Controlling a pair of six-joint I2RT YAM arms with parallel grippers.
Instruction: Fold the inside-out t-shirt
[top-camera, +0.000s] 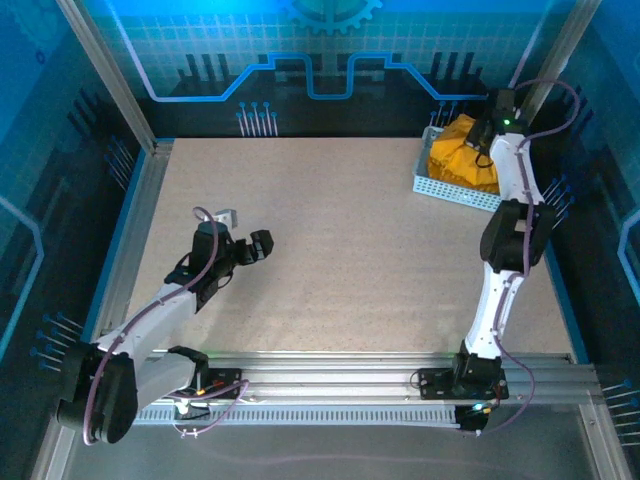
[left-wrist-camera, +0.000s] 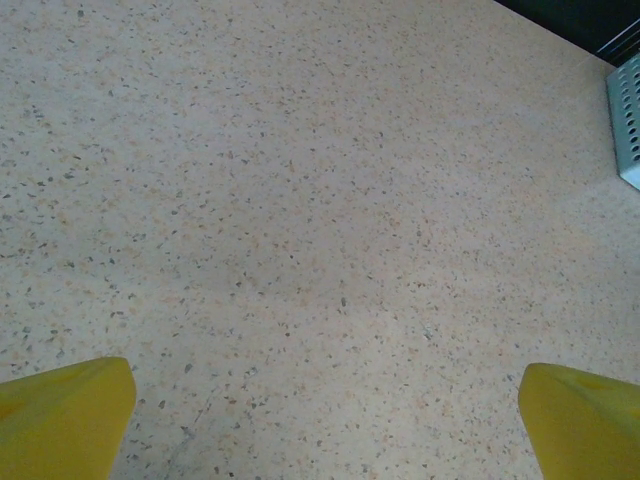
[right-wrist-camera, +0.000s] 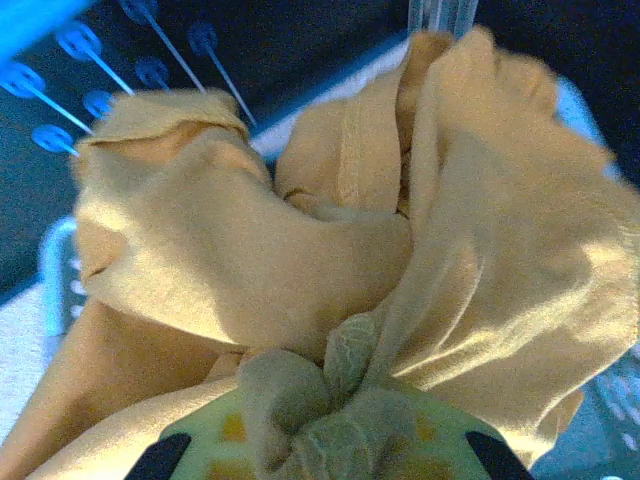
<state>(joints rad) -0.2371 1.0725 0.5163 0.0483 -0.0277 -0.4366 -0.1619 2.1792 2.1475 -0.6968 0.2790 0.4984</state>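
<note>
Right now the inside-out t-shirt (top-camera: 462, 150) sits crumpled in the pale grey basket (top-camera: 445, 187) at the far right corner of the worktop (top-camera: 340, 240), heaped above the rim. The R arm (top-camera: 518, 190) reaches over the basket from the near side, and the right jaws are pinched almost closed on a bunch of the mustard fabric — in the right wrist view a wad of it is squeezed between them, w/ folds and a seam spreading away above. The L arm (top-camera: 160, 310) lies low over the left part of the worktop, well apart from the basket. The left jaws stand wide apart w/ nothing between them — yellow fingertips (left-wrist-camera: 60, 415) at the bottom corners of the left wrist view, bare speckled worktop between
</note>
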